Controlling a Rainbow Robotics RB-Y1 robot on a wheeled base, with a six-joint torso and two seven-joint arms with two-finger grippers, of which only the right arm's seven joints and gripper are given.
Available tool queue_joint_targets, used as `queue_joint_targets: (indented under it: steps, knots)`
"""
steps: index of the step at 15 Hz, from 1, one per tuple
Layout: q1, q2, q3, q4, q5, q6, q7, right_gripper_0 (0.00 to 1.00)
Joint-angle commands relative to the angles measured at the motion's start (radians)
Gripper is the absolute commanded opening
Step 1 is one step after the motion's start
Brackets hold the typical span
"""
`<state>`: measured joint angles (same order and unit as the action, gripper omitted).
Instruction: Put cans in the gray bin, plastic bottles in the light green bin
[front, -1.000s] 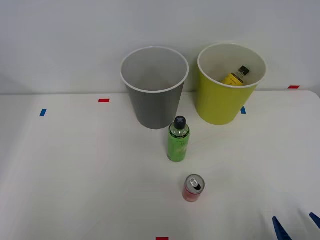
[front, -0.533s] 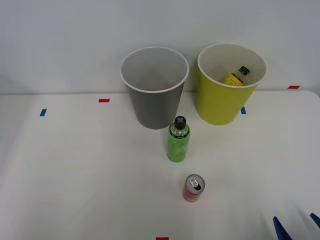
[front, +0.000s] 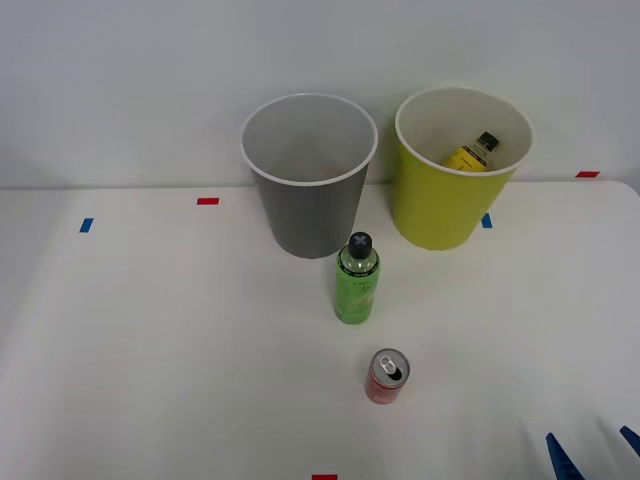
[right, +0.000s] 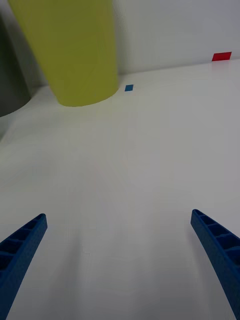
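Low at the table's near-right corner, right gripper hovers, fingers spread.

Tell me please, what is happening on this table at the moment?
A robot is sorting drink containers into two bins. The yellow bottle already lies inside the light green bin. The green bottle and the red can stand upright on the white table, in front of the gray bin, which looks empty. The right gripper is open and holds nothing; it hangs low over bare table at the table's near right corner in the front view.
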<state>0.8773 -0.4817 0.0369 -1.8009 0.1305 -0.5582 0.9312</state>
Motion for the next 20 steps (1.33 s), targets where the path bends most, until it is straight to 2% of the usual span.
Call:
queue_joint_targets:
  steps: [1, 20]
  knots:
    - [0.000, 0.000, 0.000, 0.000, 0.000, 0.000, 0.000, 1.00]
    - [0.000, 0.000, 0.000, 0.000, 0.000, 0.000, 0.000, 1.00]
